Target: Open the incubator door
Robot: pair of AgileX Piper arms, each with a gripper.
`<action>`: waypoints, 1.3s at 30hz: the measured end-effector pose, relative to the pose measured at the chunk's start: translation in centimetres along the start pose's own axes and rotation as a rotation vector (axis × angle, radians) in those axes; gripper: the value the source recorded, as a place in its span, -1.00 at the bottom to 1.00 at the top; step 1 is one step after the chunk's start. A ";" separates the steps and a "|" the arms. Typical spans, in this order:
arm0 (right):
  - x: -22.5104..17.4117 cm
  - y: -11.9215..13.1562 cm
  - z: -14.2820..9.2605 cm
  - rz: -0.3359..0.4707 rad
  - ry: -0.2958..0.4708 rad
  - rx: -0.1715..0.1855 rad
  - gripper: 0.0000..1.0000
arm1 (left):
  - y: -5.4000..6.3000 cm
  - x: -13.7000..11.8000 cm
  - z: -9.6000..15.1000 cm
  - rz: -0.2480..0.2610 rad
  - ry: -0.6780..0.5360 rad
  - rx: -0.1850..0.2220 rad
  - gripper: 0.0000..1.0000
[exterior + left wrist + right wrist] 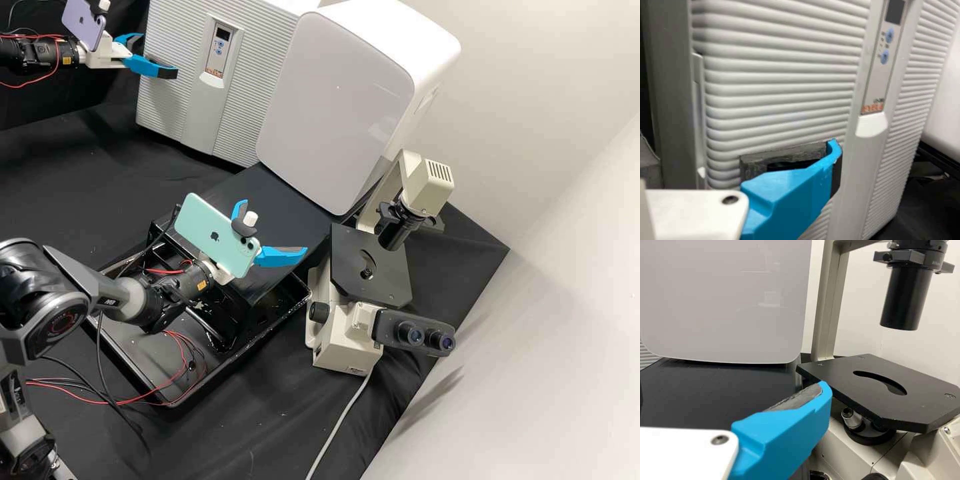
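Note:
The incubator (248,100) stands at the back left, its ribbed front door (180,40) closed against the body. In front of the door's left part, my left gripper (159,60) is open with nothing held. The left wrist view has the ribbed door (785,90) close up, with a narrow upright strip (698,105) along its side edge. A blue finger of my left gripper (815,170) overlaps the door's face; contact cannot be told. My right gripper (274,225) is open and empty, left of the microscope; one of its fingers (785,435) shows in its wrist view.
A white rounded cabinet (333,100) stands right beside the incubator. The microscope (347,333), with its black stage (353,280), is at the right gripper's side. Beneath the right arm lies a black tray (133,373) with loose cables.

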 end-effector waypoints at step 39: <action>0.0 0.0 0.0 0.000 0.000 0.000 1.00 | 0.0 -1.3 0.2 0.013 0.027 0.000 -1.00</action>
